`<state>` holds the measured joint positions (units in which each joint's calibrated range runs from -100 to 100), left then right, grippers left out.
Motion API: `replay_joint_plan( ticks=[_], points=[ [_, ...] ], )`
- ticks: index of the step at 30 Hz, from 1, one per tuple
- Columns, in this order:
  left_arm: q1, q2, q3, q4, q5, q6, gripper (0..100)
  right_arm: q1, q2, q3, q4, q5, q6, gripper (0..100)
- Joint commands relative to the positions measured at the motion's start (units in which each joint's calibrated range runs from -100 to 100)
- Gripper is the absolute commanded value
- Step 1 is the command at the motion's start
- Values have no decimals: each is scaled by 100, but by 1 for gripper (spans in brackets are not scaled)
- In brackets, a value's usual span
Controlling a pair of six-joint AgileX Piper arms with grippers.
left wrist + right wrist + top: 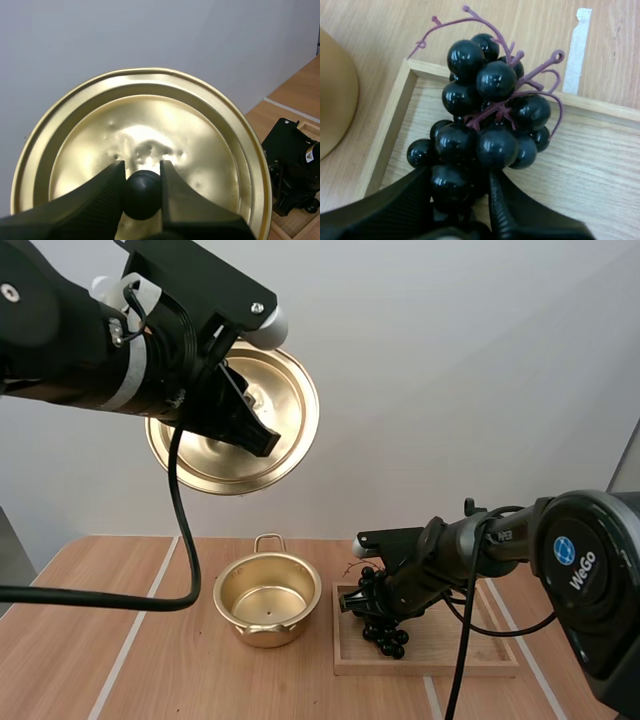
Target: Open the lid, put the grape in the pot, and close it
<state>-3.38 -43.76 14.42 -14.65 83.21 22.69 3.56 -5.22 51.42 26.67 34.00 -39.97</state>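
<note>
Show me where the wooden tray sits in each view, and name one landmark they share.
High view: the tray lies on the table right of the pot, under the right pincer.
Left wrist view: the tray lies past the lid rim, beneath the right pincer.
Right wrist view: the tray lies under the grape bunch pinched by the right pincer.
Shared landmark: the right pincer over the tray.

Plain pale wall (480,370) behind wooden table (100,640)

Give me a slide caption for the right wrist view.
Right gripper pinching the dark grape bunch at the wooden tray, pot alongside.
</note>
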Motion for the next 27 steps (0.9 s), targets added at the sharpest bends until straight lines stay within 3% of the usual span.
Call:
replay_joint_plan(
  ticks=[1, 11, 17, 27],
  points=[
    [-22, -28, -158, -112, 5, -135, 0, 22, -168, 36, -155, 99, -68, 0],
    [-22, -336, -1403, -91, 5, -317, 0, 22, -1864, -152, -41, 295, -68, 0],
    [-22, -417, -1979, -65, 5, -317, 0, 121, -2098, -1076, 36, 1605, -68, 0],
    [-22, -681, -2187, 58, 5, -317, 0, 1175, -2032, -1773, 177, 1682, -68, 0]
  ],
)
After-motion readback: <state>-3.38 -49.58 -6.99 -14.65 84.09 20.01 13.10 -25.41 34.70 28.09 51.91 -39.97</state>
